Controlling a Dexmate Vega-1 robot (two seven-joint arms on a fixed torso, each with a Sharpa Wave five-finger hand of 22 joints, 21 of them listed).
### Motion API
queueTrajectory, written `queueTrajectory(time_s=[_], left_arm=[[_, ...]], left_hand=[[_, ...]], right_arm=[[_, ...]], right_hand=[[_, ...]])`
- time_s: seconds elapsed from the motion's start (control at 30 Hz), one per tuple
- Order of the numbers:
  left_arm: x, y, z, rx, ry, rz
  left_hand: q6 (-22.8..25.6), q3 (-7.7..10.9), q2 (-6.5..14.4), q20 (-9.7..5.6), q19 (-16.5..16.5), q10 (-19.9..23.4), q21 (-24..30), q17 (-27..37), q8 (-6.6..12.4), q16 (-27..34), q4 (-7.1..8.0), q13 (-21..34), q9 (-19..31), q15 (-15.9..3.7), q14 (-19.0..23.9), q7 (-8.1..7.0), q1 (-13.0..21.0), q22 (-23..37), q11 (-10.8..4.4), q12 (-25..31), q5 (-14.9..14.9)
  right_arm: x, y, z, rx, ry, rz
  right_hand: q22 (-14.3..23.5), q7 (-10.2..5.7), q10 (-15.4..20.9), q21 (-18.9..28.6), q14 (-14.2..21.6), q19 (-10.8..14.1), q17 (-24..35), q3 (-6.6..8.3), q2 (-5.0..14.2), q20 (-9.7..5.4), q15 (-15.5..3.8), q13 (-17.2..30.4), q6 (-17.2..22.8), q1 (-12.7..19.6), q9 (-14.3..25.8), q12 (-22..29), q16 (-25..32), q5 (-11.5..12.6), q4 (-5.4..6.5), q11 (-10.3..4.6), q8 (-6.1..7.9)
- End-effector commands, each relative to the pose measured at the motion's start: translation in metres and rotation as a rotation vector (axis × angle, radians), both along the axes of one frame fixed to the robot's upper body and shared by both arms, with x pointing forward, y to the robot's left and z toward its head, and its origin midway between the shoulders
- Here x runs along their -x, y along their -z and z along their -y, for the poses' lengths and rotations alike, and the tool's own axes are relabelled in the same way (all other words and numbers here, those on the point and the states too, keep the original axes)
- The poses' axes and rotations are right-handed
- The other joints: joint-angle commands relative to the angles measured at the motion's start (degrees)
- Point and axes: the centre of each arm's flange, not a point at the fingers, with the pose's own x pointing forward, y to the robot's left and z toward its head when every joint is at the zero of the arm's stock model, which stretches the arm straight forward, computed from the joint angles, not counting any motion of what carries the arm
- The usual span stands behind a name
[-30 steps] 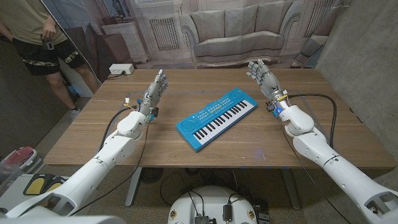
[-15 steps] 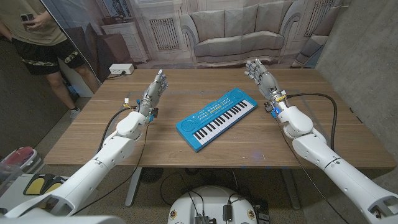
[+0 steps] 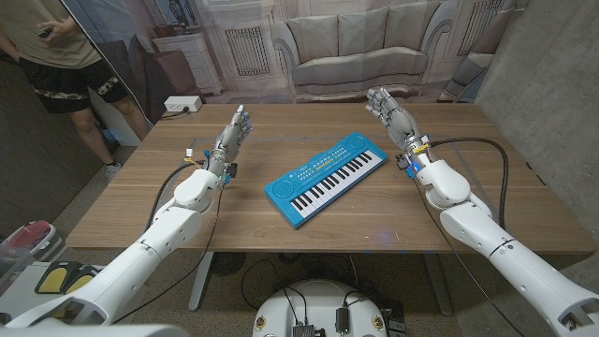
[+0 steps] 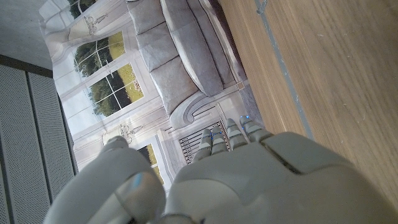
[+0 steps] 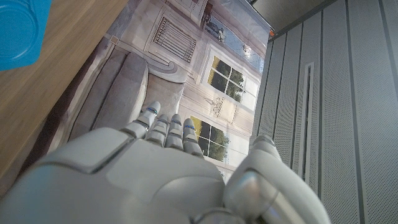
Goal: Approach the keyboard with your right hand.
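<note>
Since a second ago the right hand [image 3: 390,113] has crept a little toward the robot's left and farther up the wooden table [image 3: 449,215], its fingers apart and pointing up, holding nothing; it stands raised just off the far right corner of the blue toy keyboard [image 3: 325,176], near it but not touching. The keyboard has not moved: it lies at the table's middle on a diagonal, its white keys facing the robot. The left hand [image 3: 233,133] has stayed where it was on the table's left side, well apart from the keyboard, fingers spread and empty. The person [image 3: 58,56] at the far left has shifted an arm and is cut off at the picture's edge. In the right wrist view only a blue corner of the keyboard [image 5: 22,31] shows, cut off by the frame, beyond the back of the hand [image 5: 149,168]. In the left wrist view the hand's back [image 4: 249,180] covers whatever lies beneath it.
</note>
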Motion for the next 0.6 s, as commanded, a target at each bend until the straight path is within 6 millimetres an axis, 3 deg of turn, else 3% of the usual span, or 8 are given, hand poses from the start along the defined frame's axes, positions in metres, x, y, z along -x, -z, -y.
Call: queueTrajectory(time_s=[0.03,0.6], left_arm=[[0.003,0.0,0.001,-0.004,-0.001,0.003],[0.004,0.001,-0.002,-0.003,-0.003,0.006]], left_hand=[[0.4,-0.15,-0.1,-0.81,-0.4,0.5,-0.3,0.2,-0.27,-0.2,-0.28,0.1,0.2,0.14,0.3,0.11,0.5,0.1,-0.02,-0.1,0.0],[0.6,-0.27,0.0,-0.85,-0.4,0.6,-0.3,0.2,-0.31,-0.2,-0.31,0.1,0.2,0.05,0.4,0.13,0.6,0.1,-0.2,-0.1,-0.1]], right_arm=[[0.009,-0.003,-0.004,0.025,0.015,0.034],[0.014,-0.009,-0.015,0.071,0.046,0.077]], right_hand=[[0.1,-0.07,0.4,-0.1,0.6,0.6,0.3,0.14,0.16,-1.49,0.09,0.2,0.6,0.3,0.2,0.2,-0.1,-0.1,-0.28,0.07,0.28],[0.1,-0.28,0.9,-0.4,0.8,0.8,0.2,0.17,0.24,-1.48,-0.17,0.2,0.8,0.6,0.2,0.2,-0.1,-0.1,-0.51,-0.13,0.25]])
